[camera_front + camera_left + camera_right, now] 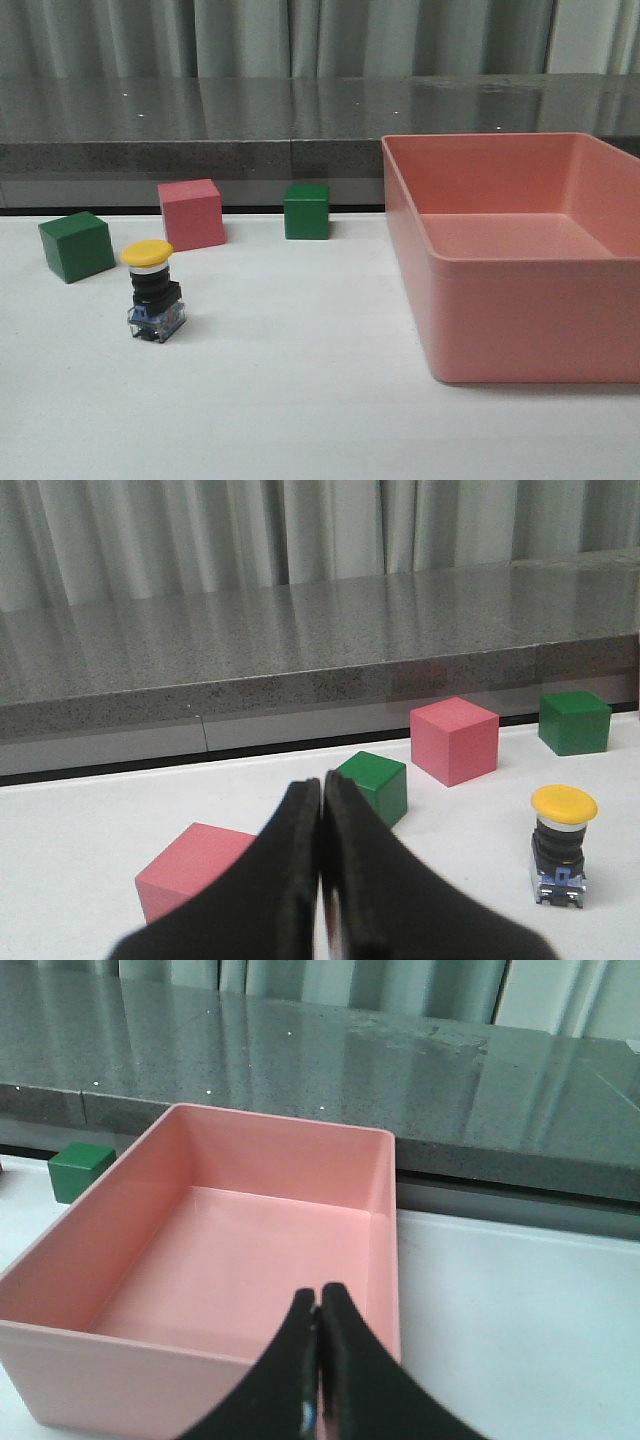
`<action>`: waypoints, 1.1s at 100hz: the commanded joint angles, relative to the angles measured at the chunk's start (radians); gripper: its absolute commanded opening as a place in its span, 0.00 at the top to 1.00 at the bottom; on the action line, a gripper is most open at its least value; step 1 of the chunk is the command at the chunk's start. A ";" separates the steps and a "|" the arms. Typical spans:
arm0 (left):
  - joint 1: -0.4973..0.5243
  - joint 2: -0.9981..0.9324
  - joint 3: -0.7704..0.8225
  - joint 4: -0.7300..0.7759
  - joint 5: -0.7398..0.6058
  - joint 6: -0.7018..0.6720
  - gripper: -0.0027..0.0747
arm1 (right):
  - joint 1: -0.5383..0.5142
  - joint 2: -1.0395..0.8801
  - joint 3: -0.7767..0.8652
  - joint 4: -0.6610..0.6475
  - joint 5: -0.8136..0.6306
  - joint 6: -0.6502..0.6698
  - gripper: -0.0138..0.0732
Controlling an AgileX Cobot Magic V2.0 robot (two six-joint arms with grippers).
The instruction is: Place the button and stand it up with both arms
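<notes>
The button (153, 291) stands upright on the white table at the left, yellow cap up, black body on a clear-blue base. It also shows in the left wrist view (562, 845), off to the side of my left gripper (321, 786). That gripper is shut and empty, well back from the button. My right gripper (319, 1294) is shut and empty, in front of the near wall of the pink bin (240, 1260). Neither arm shows in the front view.
A large pink bin (520, 255) fills the right side of the table. Two green cubes (76, 245) (306, 211) and a pink cube (191, 213) sit behind the button. Another pink cube (190, 865) lies near my left gripper. A grey ledge (200, 125) runs along the back.
</notes>
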 commanded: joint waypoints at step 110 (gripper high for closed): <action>-0.006 -0.030 0.031 0.000 -0.081 -0.013 0.99 | -0.014 -0.124 0.250 0.059 -0.343 0.031 0.91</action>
